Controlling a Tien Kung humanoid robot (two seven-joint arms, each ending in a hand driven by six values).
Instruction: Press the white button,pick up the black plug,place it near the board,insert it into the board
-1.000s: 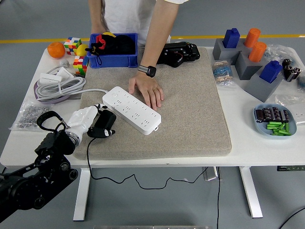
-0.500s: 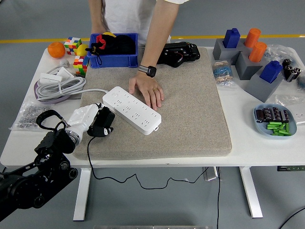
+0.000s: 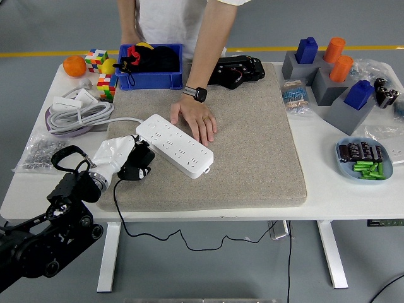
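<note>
Holding the black plug (image 3: 136, 165) in my left hand (image 3: 118, 158), I am keeping its black fingers wrapped around the plug body just beside the near-left end of the white power strip (image 3: 175, 145), which is lying at an angle on the grey felt mat (image 3: 252, 158) covering the middle of the surface (image 3: 328, 183). The plug is close to the strip but, as far as I can judge, not seated in any socket yet, and I cannot make out which way its pins are facing. My right hand is not showing anywhere. I am thinking the main risk is misalignment: if the pins are coming in tilted or off the socket holes, I am likely to shove the strip along the mat rather than insert anything. The person's hand (image 3: 197, 122), wearing a black wristwatch (image 3: 198, 94), is resting flat on the mat and touching the far side of the strip, which may be bracing it, though it also leaves fingers close to where I am pushing. The plug's black cable (image 3: 189, 243) is hanging off the near edge and looping below the surface, so its drag could be twisting the plug in my grasp. The strip's white cord (image 3: 79, 117) is coiled at the left. I am finding no brand, label or writing clear enough to read on anything here.
</note>
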